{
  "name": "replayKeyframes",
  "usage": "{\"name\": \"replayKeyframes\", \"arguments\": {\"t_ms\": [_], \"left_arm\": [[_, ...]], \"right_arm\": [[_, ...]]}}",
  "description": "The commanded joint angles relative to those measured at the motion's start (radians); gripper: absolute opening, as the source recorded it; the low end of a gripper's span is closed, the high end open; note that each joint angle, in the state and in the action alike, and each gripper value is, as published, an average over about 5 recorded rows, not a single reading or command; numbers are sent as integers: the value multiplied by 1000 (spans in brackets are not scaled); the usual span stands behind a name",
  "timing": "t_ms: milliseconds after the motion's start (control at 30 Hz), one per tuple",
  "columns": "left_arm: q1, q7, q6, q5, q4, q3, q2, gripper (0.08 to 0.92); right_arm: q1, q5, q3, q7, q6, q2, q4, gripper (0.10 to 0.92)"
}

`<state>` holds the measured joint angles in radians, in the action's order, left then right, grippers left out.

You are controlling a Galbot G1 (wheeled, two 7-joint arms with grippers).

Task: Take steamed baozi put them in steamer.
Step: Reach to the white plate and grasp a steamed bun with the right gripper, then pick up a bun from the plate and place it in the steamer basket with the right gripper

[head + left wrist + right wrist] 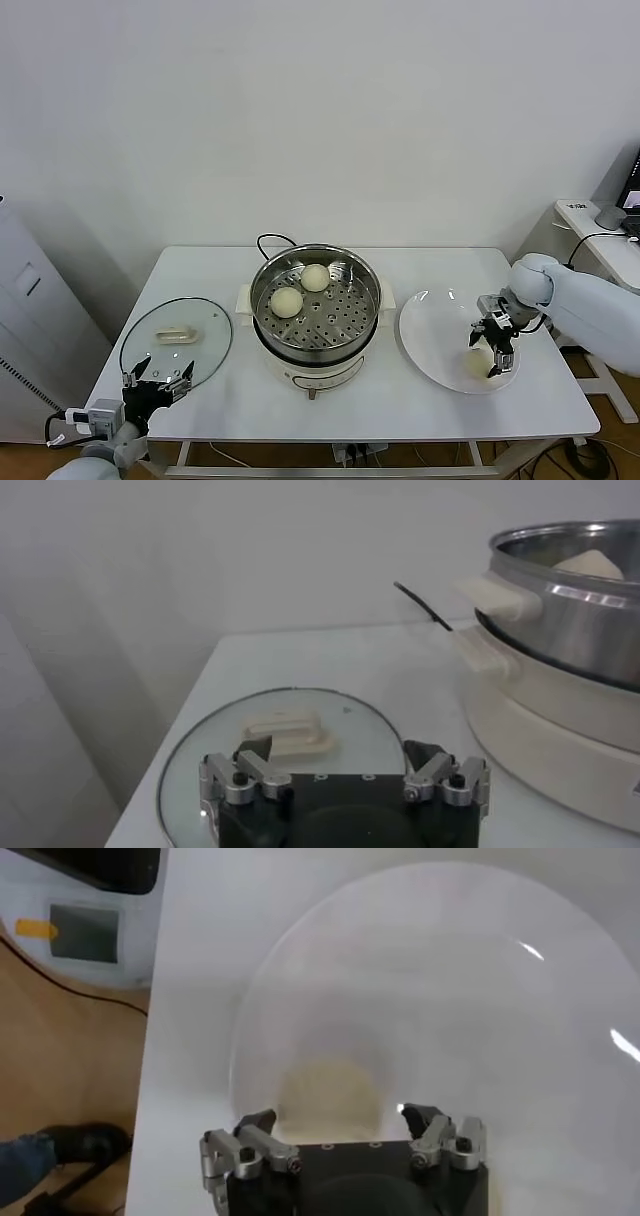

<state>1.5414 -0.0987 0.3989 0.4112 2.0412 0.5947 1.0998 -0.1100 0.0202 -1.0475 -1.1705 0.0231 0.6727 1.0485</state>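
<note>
Two steamed baozi [300, 289] sit on the perforated tray inside the steamer [350, 345] at mid-bench, a third [328, 1093] lies on the white plate [430, 340] between the right hand's [497, 343] open fingers, and the left hand [158, 381] hangs open by the glass lid [205, 345].

Steamer [315, 312] sits mid counter [250, 400], two baozi [300, 290] in its tray at the back-left. Lid [176, 340] lies flat to its left, left hand [158, 382] at the lid's near edge. Plate [435, 330] to the right, right hand [494, 345] over what looks like a third baozi [478, 363] on its near-right part.
</note>
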Motion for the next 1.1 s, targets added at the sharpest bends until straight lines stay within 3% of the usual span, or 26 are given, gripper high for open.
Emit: {"name": "replayKeyframes", "arguments": {"t_ms": [33,400,700,933,1100], "left_arm": [[0,0,0,0,-1,0,1,823],[-1,-1,1,-1,1,-1,6,823],[-2,-1,2,-1,6,-4,0,823],[-6,-2,1,4,8,-12,0,823],[-6,-2,0,7,10,-10,-6,823]], "right_arm": [[38,-25,35,3,2,8,-14,702],[22,-31,39,-3,1,7,9,521],[-288,121,-125,-70,53,-38,111,515],[-547,281,-235,-86,144,105,134,517],[-590,302,-180,-89,235,233,116,518]]}}
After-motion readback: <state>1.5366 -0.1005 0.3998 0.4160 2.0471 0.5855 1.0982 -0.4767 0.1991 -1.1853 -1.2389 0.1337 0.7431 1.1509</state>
